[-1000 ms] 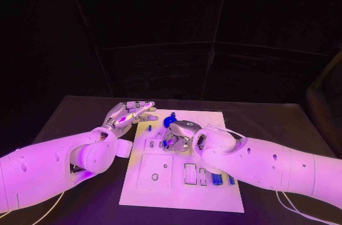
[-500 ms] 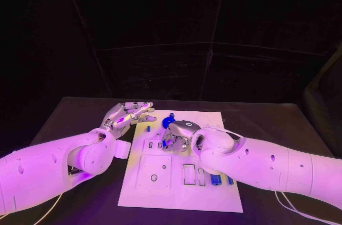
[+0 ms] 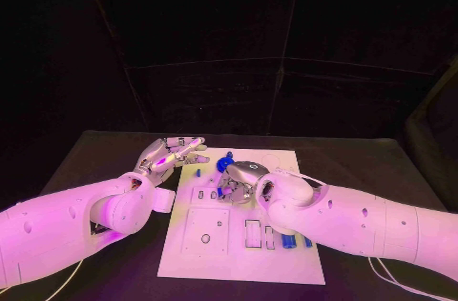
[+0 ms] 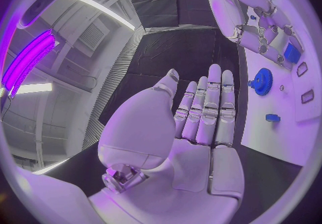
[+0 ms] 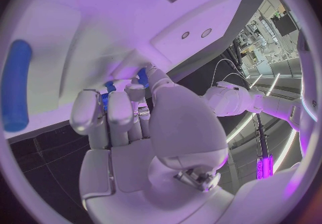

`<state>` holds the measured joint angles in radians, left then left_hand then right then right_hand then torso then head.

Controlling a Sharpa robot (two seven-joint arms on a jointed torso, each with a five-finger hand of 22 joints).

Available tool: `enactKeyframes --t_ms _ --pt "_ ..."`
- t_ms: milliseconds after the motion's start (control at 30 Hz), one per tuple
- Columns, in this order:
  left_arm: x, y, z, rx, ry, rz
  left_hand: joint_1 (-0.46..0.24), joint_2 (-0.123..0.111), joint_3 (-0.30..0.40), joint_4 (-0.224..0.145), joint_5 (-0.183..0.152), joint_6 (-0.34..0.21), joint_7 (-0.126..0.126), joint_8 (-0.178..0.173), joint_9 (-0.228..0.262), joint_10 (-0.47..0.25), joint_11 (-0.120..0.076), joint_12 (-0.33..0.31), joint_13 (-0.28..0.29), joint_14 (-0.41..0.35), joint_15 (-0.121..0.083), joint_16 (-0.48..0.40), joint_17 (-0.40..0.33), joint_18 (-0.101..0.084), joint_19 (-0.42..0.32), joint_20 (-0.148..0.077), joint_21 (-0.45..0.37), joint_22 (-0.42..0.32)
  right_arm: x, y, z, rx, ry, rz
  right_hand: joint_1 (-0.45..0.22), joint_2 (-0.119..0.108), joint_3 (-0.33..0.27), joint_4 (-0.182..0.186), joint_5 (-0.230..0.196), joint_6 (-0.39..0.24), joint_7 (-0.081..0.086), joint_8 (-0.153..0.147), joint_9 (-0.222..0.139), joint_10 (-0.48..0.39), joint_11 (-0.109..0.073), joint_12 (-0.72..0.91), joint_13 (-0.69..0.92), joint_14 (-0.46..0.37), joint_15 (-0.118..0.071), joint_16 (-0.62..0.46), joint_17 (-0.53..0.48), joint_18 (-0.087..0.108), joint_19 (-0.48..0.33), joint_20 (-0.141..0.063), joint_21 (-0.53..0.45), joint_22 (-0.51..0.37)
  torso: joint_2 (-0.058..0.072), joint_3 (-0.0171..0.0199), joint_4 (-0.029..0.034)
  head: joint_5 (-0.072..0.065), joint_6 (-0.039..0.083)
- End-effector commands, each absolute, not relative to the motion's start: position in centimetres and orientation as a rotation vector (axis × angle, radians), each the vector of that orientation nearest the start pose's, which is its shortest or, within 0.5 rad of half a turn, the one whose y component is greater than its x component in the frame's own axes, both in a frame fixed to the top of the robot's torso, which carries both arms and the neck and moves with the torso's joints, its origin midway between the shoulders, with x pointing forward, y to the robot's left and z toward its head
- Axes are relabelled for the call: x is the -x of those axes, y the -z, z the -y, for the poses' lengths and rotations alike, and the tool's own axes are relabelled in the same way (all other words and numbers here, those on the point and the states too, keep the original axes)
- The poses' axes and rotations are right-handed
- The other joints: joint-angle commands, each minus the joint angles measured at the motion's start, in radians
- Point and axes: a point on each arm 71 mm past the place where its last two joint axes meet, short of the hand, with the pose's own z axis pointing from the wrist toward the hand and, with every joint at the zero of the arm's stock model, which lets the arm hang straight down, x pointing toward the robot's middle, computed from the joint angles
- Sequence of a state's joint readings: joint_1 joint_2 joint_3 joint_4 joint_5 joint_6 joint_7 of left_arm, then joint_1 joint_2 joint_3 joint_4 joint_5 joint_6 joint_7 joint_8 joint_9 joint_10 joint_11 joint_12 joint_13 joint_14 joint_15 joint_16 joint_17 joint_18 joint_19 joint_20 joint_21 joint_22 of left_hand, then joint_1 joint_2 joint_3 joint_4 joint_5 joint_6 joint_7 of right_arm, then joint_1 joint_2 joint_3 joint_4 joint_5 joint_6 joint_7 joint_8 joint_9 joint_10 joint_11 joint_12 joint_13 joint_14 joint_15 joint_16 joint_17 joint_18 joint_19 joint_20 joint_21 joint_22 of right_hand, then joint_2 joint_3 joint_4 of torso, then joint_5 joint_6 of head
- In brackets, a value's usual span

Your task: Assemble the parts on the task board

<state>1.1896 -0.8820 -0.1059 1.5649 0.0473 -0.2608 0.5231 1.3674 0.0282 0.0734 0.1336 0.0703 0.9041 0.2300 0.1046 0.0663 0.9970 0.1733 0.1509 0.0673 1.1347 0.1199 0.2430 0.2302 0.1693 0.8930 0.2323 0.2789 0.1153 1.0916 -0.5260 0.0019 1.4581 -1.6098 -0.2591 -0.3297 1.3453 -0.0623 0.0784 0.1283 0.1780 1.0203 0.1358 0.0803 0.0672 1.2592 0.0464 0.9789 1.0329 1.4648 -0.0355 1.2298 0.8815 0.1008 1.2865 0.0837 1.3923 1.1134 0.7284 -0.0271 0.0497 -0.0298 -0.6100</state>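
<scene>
The white task board (image 3: 186, 261) lies in the middle of the table. My right hand (image 3: 241, 179) hangs low over the board's middle with its fingers curled down. It pinches a small blue part (image 4: 292, 52) at its fingertips (image 5: 110, 100). My left hand (image 3: 172, 152) hovers flat at the board's far left corner, fingers straight and apart, holding nothing. A blue gear (image 3: 225, 162) lies on the board between the two hands, and a small blue peg (image 3: 198, 172) stands just nearer. The left wrist view shows the gear (image 4: 262, 81) and the peg (image 4: 271, 118) beside my left hand (image 4: 201, 122).
Two blue cylinders (image 3: 287, 239) lie on the board's near right, by my right forearm, next to two upright slots (image 3: 253, 233). One cylinder (image 5: 15, 84) appears in the right wrist view. A square plate with a hole (image 3: 206, 229) sits near left. Black table (image 3: 95, 155) surrounds the board.
</scene>
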Motion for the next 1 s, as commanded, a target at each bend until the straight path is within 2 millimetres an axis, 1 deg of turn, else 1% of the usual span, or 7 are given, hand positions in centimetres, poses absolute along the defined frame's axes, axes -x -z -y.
enactKeyframes --t_ms 33,333,633,700,800,933,1000 --pt "-47.0 19.4 -21.5 1.114 1.651 -1.377 -0.001 0.007 0.0 -0.007 0.002 -0.006 0.003 -0.004 -0.001 -0.001 0.002 -0.005 -0.001 -0.007 0.0 -0.005 0.001 0.014 -0.002 0.003 -0.004 -0.001 -46.6 22.3 6.5 0.233 -0.643 -1.75 -0.022 -0.009 -0.01 0.015 -0.016 -0.006 -0.002 -0.003 0.003 -0.004 0.001 -0.004 -0.003 0.0 0.007 -0.005 -0.002 -0.007 -0.008 0.001 -0.005 -0.002 0.0 0.0003 -0.0011 0.0 0.0" --pt "-47.1 19.5 -21.5 1.114 1.651 -1.378 -0.001 0.007 0.0 -0.007 0.002 -0.006 0.003 -0.004 -0.001 -0.001 0.002 -0.005 -0.001 -0.007 0.0 -0.005 0.001 0.014 -0.002 0.003 -0.004 -0.001 -46.6 22.1 6.5 0.213 -0.651 -1.726 -0.065 -0.035 -0.07 0.054 -0.065 -0.023 0.0 -0.006 0.002 -0.006 0.003 -0.003 -0.009 0.0 0.009 -0.014 -0.013 -0.007 -0.008 0.002 -0.009 -0.005 -0.001 0.001 -0.0018 -0.001 -0.001" --pt "-47.1 19.5 -21.6 1.119 1.641 -1.384 -0.002 0.01 0.0 -0.015 0.002 -0.007 0.0 -0.007 -0.001 -0.001 0.0 -0.009 -0.001 0.01 -0.005 0.002 0.011 0.016 0.019 -0.001 0.005 0.001 -46.3 20.7 6.9 0.132 -0.744 -1.548 -0.041 -0.059 -0.188 0.145 -0.071 -0.077 0.016 -0.01 0.003 -0.009 0.018 0.022 0.002 -0.002 0.021 -0.024 -0.027 -0.008 -0.002 0.013 -0.008 -0.001 -0.002 0.003 -0.0024 0.0 0.003" --pt "-47.2 19.6 -21.7 1.114 1.63 -1.391 -0.003 0.012 0.0 -0.02 0.002 0.006 -0.011 -0.002 0.001 0.008 -0.009 -0.007 0.0 0.029 -0.014 0.011 0.02 0.017 0.046 -0.009 0.021 0.007 -46.0 20.4 7.2 0.128 -0.775 -1.512 -0.029 -0.071 -0.205 0.162 -0.074 -0.081 0.017 -0.009 0.003 -0.013 0.019 0.02 -0.002 -0.004 0.022 -0.03 -0.036 -0.007 -0.004 0.014 -0.009 -0.003 -0.002 0.0041 -0.0027 0.001 0.003" --pt "-47.2 19.7 -21.9 1.081 1.596 -1.431 -0.018 0.013 -0.004 -0.017 0.002 0.042 -0.032 0.008 0.003 0.042 -0.03 -0.001 0.002 0.092 -0.038 0.044 0.044 0.018 0.116 -0.035 0.065 0.026 -45.4 19.8 8.1 0.141 -0.847 -1.472 -0.025 -0.076 -0.213 0.165 -0.079 -0.083 0.018 -0.009 0.003 -0.014 0.019 0.019 -0.003 -0.006 0.022 -0.034 -0.044 -0.007 -0.005 0.014 -0.01 -0.005 -0.003 0.0025 -0.0034 0.0 0.002" --pt "-47.2 20.2 -22.0 1.018 1.528 -1.541 -0.053 -0.001 -0.029 -0.002 0.0 0.091 -0.051 0.018 0.004 0.12 -0.059 0.018 0.014 0.241 -0.082 0.145 0.114 0.015 0.227 -0.078 0.148 0.065 -44.7 19.0 10.0 0.156 -0.962 -1.457 0.011 -0.025 -0.198 0.155 -0.074 -0.082 0.017 -0.004 0.005 -0.03 0.019 0.003 -0.02 -0.022 0.023 -0.075 -0.107 0.003 -0.039 0.015 -0.034 -0.055 -0.01 0.0023 -0.0022 -0.001 0.002" --pt "-47.2 20.6 -22.1 0.979 1.458 -1.627 -0.064 -0.005 -0.04 0.005 -0.001 0.117 -0.061 0.024 0.007 0.168 -0.074 0.034 0.025 0.289 -0.098 0.207 0.159 0.014 0.265 -0.096 0.188 0.086 -44.9 18.4 11.4 0.113 -1.009 -1.48 0.073 0.009 -0.174 0.128 -0.021 -0.078 0.014 -0.001 0.006 -0.074 0.015 -0.065 -0.08 -0.042 0.02 -0.123 -0.175 0.014 -0.075 0.013 -0.063 -0.111 -0.015 0.0043 -0.0058 0.002 0.001"
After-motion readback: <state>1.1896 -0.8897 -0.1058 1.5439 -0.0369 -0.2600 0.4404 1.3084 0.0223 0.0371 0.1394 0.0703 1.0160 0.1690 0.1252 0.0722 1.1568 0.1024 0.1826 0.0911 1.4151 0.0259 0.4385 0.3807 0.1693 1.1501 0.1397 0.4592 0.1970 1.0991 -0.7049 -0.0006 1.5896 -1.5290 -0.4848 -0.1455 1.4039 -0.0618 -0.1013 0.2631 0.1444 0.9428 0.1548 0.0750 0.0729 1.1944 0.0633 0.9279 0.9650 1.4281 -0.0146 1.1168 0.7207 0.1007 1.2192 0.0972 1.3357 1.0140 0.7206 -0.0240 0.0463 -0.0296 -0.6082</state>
